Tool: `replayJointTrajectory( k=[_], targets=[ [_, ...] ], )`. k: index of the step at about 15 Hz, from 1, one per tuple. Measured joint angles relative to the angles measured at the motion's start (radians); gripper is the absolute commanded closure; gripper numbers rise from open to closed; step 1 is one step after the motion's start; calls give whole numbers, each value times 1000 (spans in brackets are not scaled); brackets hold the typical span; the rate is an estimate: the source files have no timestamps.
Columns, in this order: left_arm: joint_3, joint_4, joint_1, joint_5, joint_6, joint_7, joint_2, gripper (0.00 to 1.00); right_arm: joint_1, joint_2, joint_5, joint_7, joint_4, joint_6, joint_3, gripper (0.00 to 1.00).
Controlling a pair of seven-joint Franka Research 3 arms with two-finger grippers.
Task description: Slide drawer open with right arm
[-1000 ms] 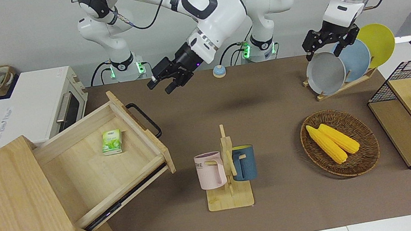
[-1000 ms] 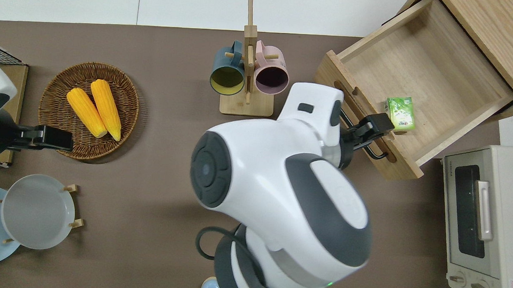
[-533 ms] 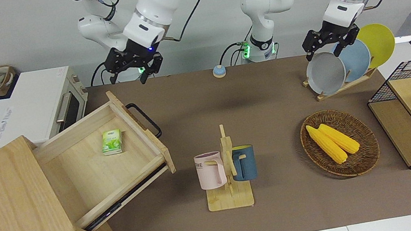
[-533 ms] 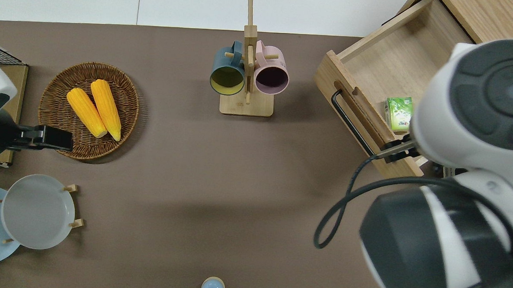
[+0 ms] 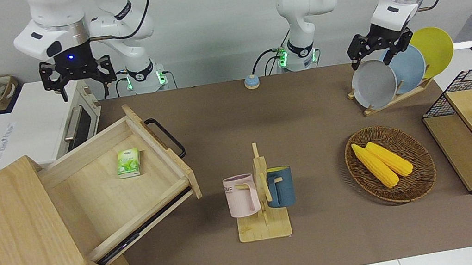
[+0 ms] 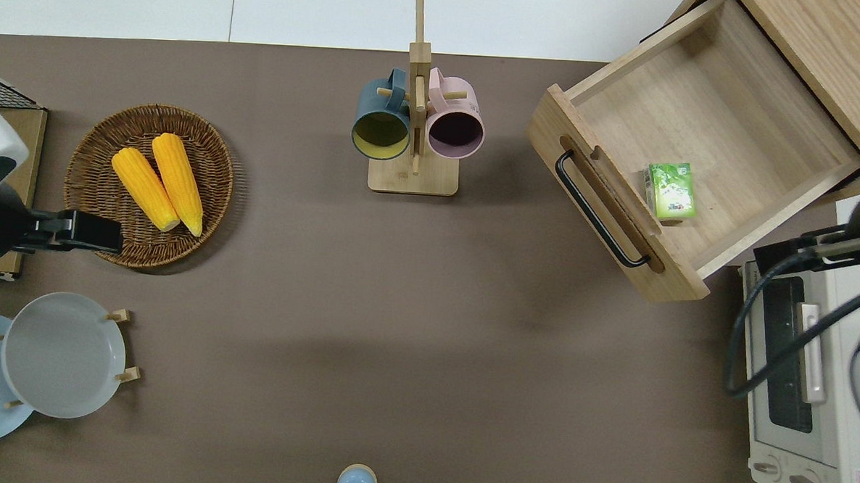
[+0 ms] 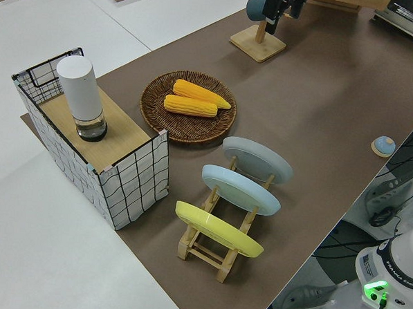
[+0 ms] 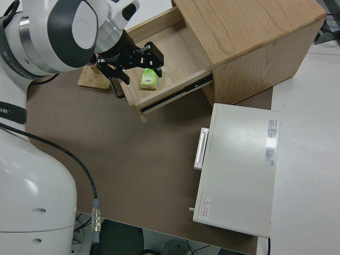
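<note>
Drawer: the drawer (image 5: 119, 182) stands pulled well out of the big wooden box (image 5: 13, 240) at the right arm's end of the table (image 6: 398, 305); its black bar handle (image 6: 598, 209) faces the middle of the table, and nothing touches it.
Drawer contents: a small green packet (image 6: 670, 191) lies flat on the drawer floor, near the front panel.
Right claw: the right claw (image 5: 78, 76) hangs in the air over the white toaster oven (image 5: 47, 121), well apart from the handle; its fingers are spread, released, and hold nothing.
Right arm: the right arm (image 5: 61, 27) is raised, with a blue light showing at the wrist.
Left claw: the left arm is parked; the left claw (image 5: 376, 47) is empty, and I cannot tell whether its fingers are spread.
Toaster oven: it stands nearer to the robots than the wooden box, just beside the drawer's corner.
Mug stand: a wooden stand (image 6: 415, 125) near the middle of the table carries a pink mug (image 6: 453, 123) and a dark blue mug (image 6: 382, 123).
Basket: a wicker basket (image 6: 149, 186) toward the left arm's end holds two corn cobs (image 6: 157, 179).
Plate rack: a grey plate (image 5: 374, 84), a blue plate (image 5: 411, 66) and a yellow plate (image 5: 436, 48) stand on edge in it.
</note>
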Motion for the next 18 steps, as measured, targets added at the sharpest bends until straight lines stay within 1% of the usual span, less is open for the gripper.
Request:
replayJointTrajectory(
  k=[4, 6, 8, 11, 14, 16, 18],
  targets=[
    [0, 0, 0, 0, 0, 0, 0, 5, -119, -15, 142, -7, -14, 5, -1, 11],
    [0, 0, 0, 0, 0, 0, 0, 2, -150, -15, 178, -7, -17, 11, 0, 11],
    [0, 0, 0, 0, 0, 0, 0, 5, -165, -15, 201, -7, -19, 18, 0, 11],
    [0, 0, 0, 0, 0, 0, 0, 5, -166, -15, 203, -3, -23, 22, 5, 11],
    [0, 0, 0, 0, 0, 0, 0, 2, -139, -14, 203, 47, -35, 48, 4, 11],
    [0, 0, 0, 0, 0, 0, 0, 2, -107, -11, 203, 63, -41, 54, -19, 11],
    [0, 0, 0, 0, 0, 0, 0, 2, -92, -9, 203, 67, -42, 55, -33, 11]
  ],
)
